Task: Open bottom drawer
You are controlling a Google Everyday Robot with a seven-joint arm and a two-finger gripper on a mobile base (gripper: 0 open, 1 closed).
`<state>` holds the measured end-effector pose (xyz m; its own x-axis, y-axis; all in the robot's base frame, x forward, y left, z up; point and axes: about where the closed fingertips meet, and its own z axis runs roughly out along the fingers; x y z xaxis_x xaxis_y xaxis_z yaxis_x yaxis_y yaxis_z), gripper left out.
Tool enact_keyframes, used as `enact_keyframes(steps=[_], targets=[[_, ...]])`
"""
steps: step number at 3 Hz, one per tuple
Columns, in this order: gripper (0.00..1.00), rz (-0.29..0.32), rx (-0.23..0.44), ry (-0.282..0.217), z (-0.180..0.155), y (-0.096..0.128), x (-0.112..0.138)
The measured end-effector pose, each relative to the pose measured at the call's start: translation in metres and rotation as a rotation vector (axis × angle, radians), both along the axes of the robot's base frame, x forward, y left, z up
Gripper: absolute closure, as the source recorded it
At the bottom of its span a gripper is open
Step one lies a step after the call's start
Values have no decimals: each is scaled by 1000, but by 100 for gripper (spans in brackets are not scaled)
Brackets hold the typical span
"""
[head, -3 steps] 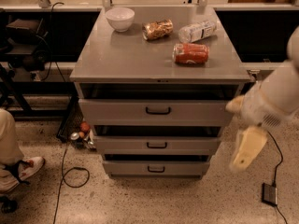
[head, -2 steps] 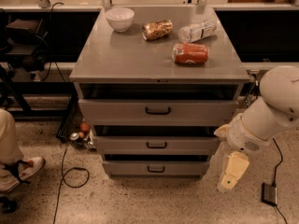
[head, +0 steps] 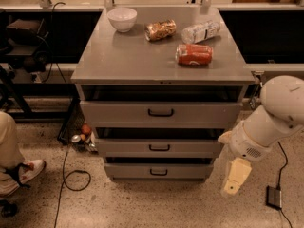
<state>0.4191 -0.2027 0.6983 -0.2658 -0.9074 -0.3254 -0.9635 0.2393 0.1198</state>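
The bottom drawer (head: pixel 159 171) is the lowest of three grey drawers in the metal cabinet, with a narrow flat front and a small black bar handle (head: pixel 158 172). It stands slightly out from the cabinet, like the two above it. My gripper (head: pixel 235 178) hangs pointing down from the white arm (head: pixel 270 122), to the right of the cabinet's lower right corner. It is about level with the bottom drawer, apart from it and well to the right of the handle. It holds nothing that I can see.
On the cabinet top (head: pixel 123 56) are a white bowl (head: pixel 122 19), a gold-brown can (head: pixel 160 30), a plastic bottle (head: pixel 201 31) and a red can (head: pixel 194 54). A person's leg and shoe (head: pixel 16 167) are at left. Cables (head: pixel 66 175) and a small black box (head: pixel 274 197) lie on the floor.
My arm has swung down and to the left, bringing the gripper from middle-drawer height down beside the cabinet's lower right corner. The drawers have not moved.
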Motion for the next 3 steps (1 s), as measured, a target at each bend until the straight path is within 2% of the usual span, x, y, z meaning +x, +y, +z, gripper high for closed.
enact_keyframes(steps=[1,2,3], targets=[[0,7,6,2,-53,-18,20],[0,16,73,-2,-120,-33,45],[0,31,148,19,-194,-40,64]])
